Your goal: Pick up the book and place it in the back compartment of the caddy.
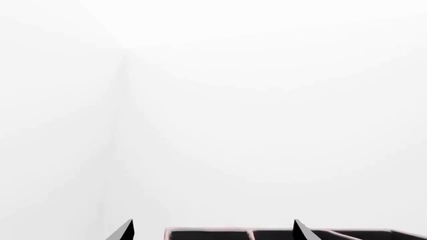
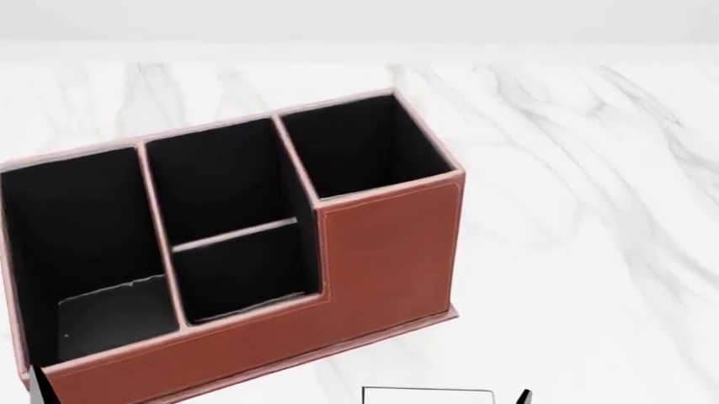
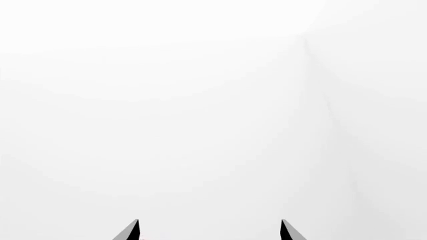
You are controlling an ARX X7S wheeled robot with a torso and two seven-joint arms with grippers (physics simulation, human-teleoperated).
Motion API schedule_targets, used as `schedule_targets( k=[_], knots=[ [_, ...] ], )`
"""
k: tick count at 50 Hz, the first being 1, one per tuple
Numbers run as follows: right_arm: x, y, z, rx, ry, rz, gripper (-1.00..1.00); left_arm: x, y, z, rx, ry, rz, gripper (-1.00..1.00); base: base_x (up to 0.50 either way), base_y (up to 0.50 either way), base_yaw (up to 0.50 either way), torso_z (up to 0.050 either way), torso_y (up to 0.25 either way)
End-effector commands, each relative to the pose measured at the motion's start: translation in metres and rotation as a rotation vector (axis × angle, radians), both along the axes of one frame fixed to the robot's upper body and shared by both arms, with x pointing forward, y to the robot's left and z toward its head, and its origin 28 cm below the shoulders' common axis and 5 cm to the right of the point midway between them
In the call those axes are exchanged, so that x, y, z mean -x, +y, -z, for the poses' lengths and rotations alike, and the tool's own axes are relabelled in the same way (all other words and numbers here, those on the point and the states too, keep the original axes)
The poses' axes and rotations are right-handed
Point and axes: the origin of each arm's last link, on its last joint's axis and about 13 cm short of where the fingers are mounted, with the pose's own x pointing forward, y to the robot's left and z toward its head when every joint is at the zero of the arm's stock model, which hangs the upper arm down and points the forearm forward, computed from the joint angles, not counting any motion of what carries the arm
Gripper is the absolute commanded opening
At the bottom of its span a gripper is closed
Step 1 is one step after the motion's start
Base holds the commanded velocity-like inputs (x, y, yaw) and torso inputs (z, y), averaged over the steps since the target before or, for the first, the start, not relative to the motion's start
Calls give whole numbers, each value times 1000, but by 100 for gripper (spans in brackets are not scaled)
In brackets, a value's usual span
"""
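Only the head view shows the whole reddish-brown leather caddy with pale stitching and black lining [image 2: 388, 252], standing on the white marble tabletop [image 2: 584, 210] and filling the picture from nine o'clock to the centre. Its deep back compartment [image 2: 242, 269], behind the tall brown wall, holds nothing. At six o'clock, cut by the frame edge, sits a dark-edged rectangle with a white face [image 2: 427, 396], seemingly the book; too little shows to be sure.

The left wrist view catches just the caddy's black cell tops [image 1: 280, 234] beyond the left gripper [image 1: 213, 231], its fingertips spread wide. The right wrist view shows only white wall and the right gripper [image 3: 209, 231], likewise parted wide, holding nothing.
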Motion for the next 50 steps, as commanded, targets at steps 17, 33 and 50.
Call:
schedule_targets(
  k=[17,33,50],
  knots=[
    [0,1,0,2,1,-3,100,1,0,-1,1,-1,-3,100,87,0,0,0,0],
    [-1,2,1,29,-12,32,100,0,0,0,1,0,-4,100,0,54,0,0,0],
    [0,1,1,8,-14,15,100,0,0,0,0,1,-3,100,0,96,0,0,0]
  ],
)
